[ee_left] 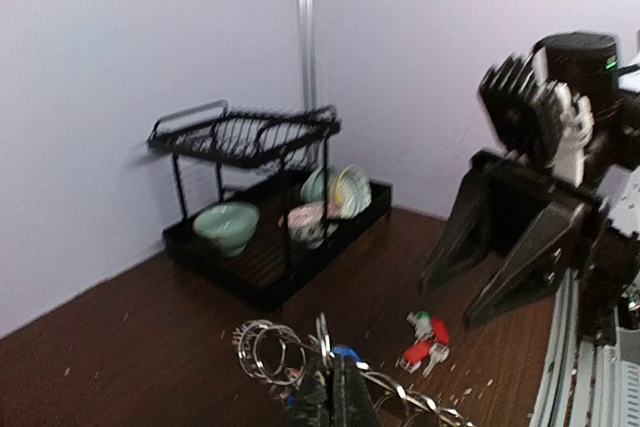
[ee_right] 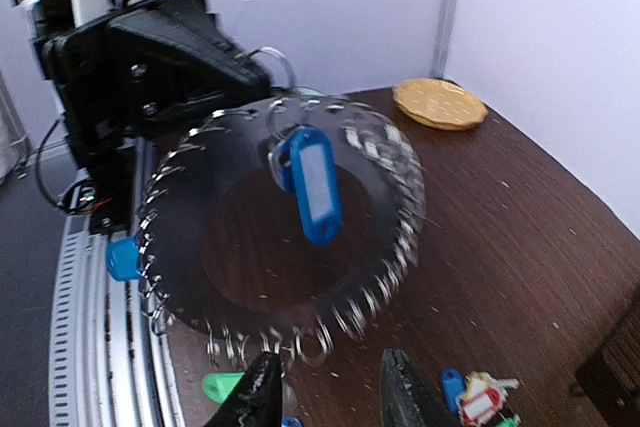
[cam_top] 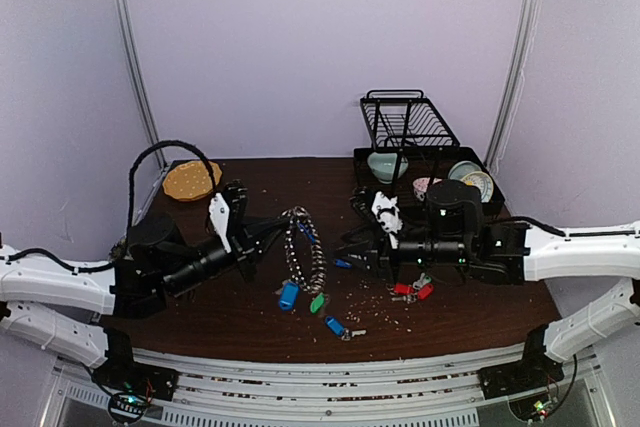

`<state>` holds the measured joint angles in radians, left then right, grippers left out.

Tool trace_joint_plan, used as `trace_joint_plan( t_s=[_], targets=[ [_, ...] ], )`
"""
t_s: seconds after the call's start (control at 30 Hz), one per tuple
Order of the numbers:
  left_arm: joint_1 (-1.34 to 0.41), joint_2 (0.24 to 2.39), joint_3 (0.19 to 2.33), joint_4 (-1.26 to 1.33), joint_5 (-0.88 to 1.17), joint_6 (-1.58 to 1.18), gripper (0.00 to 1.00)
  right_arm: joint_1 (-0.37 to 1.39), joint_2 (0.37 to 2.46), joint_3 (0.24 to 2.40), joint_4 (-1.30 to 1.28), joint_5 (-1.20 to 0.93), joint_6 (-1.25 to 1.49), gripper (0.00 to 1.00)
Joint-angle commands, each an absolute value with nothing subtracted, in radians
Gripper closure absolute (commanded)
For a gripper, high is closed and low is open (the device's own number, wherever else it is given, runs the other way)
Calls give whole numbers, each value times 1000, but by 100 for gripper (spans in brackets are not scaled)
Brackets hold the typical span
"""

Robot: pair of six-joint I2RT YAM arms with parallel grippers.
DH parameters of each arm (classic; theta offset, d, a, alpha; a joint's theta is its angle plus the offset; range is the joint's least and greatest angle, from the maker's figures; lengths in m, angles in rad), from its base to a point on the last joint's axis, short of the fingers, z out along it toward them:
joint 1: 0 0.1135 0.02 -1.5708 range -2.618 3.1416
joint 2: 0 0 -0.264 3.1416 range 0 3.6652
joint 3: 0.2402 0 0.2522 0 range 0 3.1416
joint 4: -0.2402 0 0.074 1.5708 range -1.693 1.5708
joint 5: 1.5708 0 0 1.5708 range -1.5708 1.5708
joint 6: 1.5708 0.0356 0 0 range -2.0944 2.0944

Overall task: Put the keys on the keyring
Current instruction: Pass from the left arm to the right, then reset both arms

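Note:
The keyring [cam_top: 308, 257] hangs upright over the middle of the table, a big loop of linked silver rings. My left gripper [cam_top: 270, 238] is shut on its upper edge; in the left wrist view the closed fingers [ee_left: 335, 399] pinch the rings [ee_left: 265, 347]. A blue-tagged key [ee_right: 315, 182] dangles from the top of the keyring [ee_right: 400, 247], and another blue tag [ee_right: 122, 259] sits on its left side. My right gripper [ee_right: 335, 399] stands open just to the right of the loop, holding nothing. Loose keys lie on the table: blue [cam_top: 288, 295], green [cam_top: 317, 302], blue [cam_top: 335, 326] and red [cam_top: 415, 290].
A black dish rack [cam_top: 410, 127] with bowls stands at the back right. A round cork mat [cam_top: 192, 180] lies at the back left. Small crumbs are scattered over the brown tabletop [cam_top: 450, 312]. The right arm [ee_left: 530, 237] fills the right side of the left wrist view.

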<state>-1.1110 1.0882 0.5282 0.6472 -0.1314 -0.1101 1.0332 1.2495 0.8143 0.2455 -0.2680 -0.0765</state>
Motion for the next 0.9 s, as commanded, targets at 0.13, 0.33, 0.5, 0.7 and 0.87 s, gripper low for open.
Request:
trace_joint_plan(
  t_s=[0.13,0.33,0.5,0.7,0.87],
  targets=[
    [-1036,1053,652,-201,-394,-349,100,1007,1078,712,133,37,99,62],
    [-955,1234,698,-222,-305,-342,100,987,1027,690,71,131,192,61],
    [-936,1392,773,-178,-274,-293,95,957,1010,667,52,193,271,59],
    [-933,1462,871,-133,-310,-284,5,866,981,597,63,209,343,53],
    [-874,1386,873,-81,-347,-258,2,733,945,509,101,183,378,46]
  ],
)
